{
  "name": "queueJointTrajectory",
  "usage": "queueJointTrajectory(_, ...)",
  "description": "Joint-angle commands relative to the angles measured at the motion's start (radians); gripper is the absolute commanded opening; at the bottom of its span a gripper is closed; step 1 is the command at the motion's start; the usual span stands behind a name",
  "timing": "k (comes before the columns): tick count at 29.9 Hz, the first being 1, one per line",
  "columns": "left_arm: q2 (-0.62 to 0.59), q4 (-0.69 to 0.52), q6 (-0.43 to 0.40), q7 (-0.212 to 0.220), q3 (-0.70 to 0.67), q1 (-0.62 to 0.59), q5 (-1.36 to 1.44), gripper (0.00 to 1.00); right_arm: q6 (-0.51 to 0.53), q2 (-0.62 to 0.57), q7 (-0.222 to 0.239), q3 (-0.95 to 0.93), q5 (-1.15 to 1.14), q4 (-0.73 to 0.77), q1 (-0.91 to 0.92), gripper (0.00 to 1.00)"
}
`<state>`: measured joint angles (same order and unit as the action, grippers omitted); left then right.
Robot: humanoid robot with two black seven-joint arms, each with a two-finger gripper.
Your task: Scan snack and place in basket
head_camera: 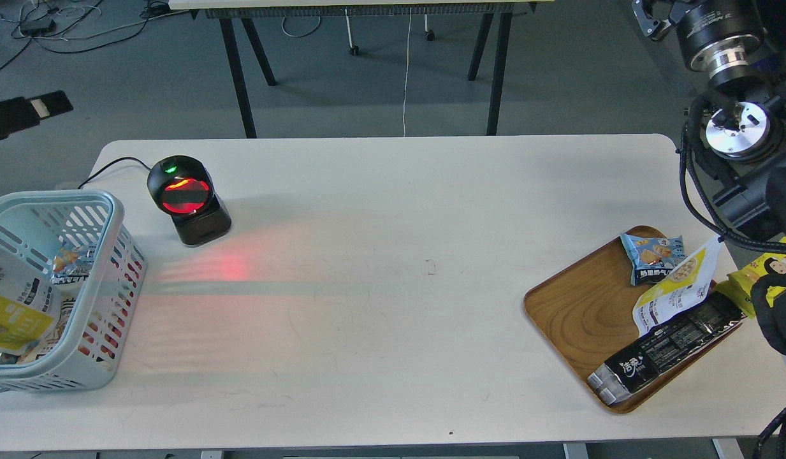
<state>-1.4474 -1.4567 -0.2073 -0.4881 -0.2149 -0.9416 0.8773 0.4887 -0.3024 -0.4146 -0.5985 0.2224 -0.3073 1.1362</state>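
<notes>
The snack (13,306), a puffy pouch with a yellow lower part and a white printed top, lies tilted inside the light blue basket (112,210) at the table's left end, on top of other packets. My left gripper (48,105) is a dark shape with a pale pad at the far left, up and behind the basket; it holds nothing and is apart from the snack. My right gripper (651,16) is at the top right corner, cut off by the view's edge, far from the basket.
A black barcode scanner (187,197) with a red glowing window stands right of the basket, its cable running left. A wooden tray (577,312) at the right holds a small blue packet (653,255), a white pouch with a yellow corner (676,290) and a black packet (670,347).
</notes>
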Motion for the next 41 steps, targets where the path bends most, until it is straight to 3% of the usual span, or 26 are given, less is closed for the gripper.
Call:
queueJointTrajectory(1,0.102,0.009,-0.053,-0.001,-0.06,-0.006,-0.171,0.97,0.0,-0.018,0.016,0.0,0.0,-0.001,0.005,0.99)
queueJointTrajectory(4,0.22,0.036,-0.066,-0.001,-0.132,-0.005,-0.318,0.97,0.0,-0.026,0.037,0.0,0.0,-0.001,0.007,0.99)
queueJointTrajectory(9,0.491,0.23,-0.089,-0.001,-0.25,-0.005,-0.631,0.98,0.0,-0.032,0.03,-0.012,0.0,0.002,-0.001,0.99)
queueJointTrajectory(16,0.809,0.628,-0.281,-0.001,-0.408,-0.005,-0.787,0.98,0.0,-0.026,0.045,-0.09,0.009,0.004,-0.012,0.99)
queueJointTrajectory(20,0.99,0.849,-0.281,0.103,-0.53,-0.006,-0.856,0.98,0.0,-0.008,0.046,-0.142,0.012,0.019,-0.027,0.99)
queueJointTrajectory(23,1.085,0.961,-0.281,0.154,-0.607,-0.006,-0.894,0.98,0.0,0.034,0.049,-0.168,0.012,0.017,-0.064,0.98)
queueJointTrajectory(30,1.161,0.995,-0.281,0.16,-0.629,-0.003,-0.957,0.99,0.0,0.083,0.089,-0.19,0.012,0.016,-0.104,0.99)
queueJointTrajectory(41,1.164,0.984,-0.281,0.148,-0.629,0.0,-0.974,0.99,0.0,0.094,0.089,-0.169,0.009,0.013,-0.088,0.99)
